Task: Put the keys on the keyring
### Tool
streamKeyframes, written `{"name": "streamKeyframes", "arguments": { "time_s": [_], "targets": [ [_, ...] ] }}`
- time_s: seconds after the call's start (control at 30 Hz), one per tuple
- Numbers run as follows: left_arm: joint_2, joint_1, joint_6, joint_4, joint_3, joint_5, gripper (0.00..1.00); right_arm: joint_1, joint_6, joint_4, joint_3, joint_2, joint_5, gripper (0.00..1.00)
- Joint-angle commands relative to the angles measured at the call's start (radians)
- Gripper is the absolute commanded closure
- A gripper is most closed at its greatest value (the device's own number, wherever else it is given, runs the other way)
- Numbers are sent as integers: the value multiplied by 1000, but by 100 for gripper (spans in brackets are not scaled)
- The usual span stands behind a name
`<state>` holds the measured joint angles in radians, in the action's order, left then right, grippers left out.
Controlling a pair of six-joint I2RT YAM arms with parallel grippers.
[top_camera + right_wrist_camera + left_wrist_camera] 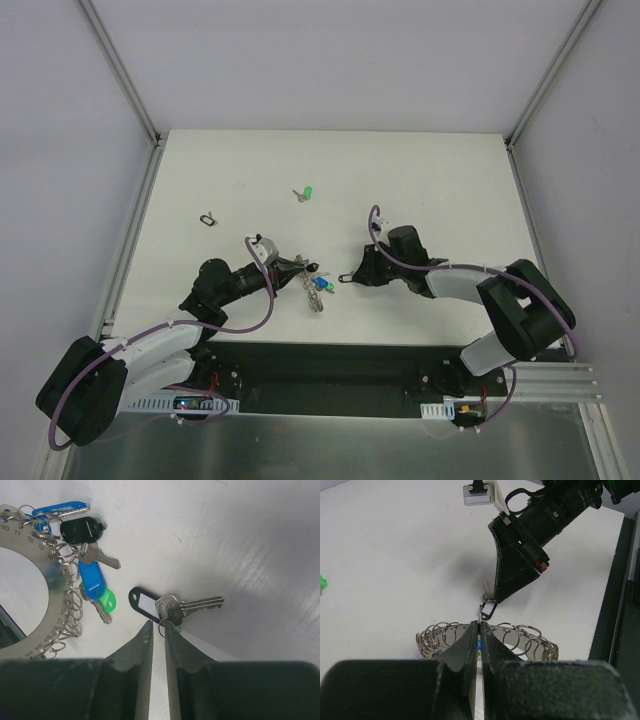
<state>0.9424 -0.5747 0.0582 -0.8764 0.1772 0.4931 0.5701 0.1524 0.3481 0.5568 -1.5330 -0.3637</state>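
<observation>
Top external: left claw (292, 267) and right claw (349, 277) face each other near the front middle of the table (430, 180). The keyring (312, 288) lies between them, at the left tips.
Top external only: 1 lone green key (305, 193) lies well behind both claws. A small black loop (208, 218) sits far to the left.
Left wrist: left claw is clenched on the keyring's rim, and the right claw's tips are just beyond it.
Right wrist: 4 keys sit at the keyring's small rings: 2 blue keys (92, 577), 1 black key (82, 529), 1 green-headed key (106, 602). A black-tagged key (172, 607) lies flat on the table, apart from them.
Right claw: jaws are a sliver apart with that key's small ring at their tips. I cannot tell whether it is grasped or released.
Edges: the table's front edge is near both claws.
Open room: bare table lies behind and to the right.
</observation>
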Motion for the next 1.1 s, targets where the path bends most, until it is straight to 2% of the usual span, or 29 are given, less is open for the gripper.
{"name": "streamKeyframes", "arguments": {
  "time_s": [0.0,0.07,0.13,0.3,0.47,0.6,0.83,1.07],
  "targets": [
    [-2,-1,-15,-78,22,18,100,2,-34,-70,6,97,-3,71],
    [-7,-1,-15,-78,21,18,100,20,-85,-142,43,140,44,60],
    [-13,-1,-15,-78,19,13,100,45,-141,-265,96,195,97,57],
    [-28,-1,-20,-67,15,-7,100,97,-231,-515,210,229,276,57],
    [-47,-1,-29,-50,11,-30,100,169,-316,-736,371,128,417,58],
    [-53,-1,-34,-41,13,-36,100,197,-359,-774,428,64,427,60],
    [-59,-1,-37,-35,11,-45,100,319,-419,-856,520,-81,615,66],
    [-60,-1,-38,-32,11,-51,100,364,-450,-888,586,-180,692,68]
  ]
}}
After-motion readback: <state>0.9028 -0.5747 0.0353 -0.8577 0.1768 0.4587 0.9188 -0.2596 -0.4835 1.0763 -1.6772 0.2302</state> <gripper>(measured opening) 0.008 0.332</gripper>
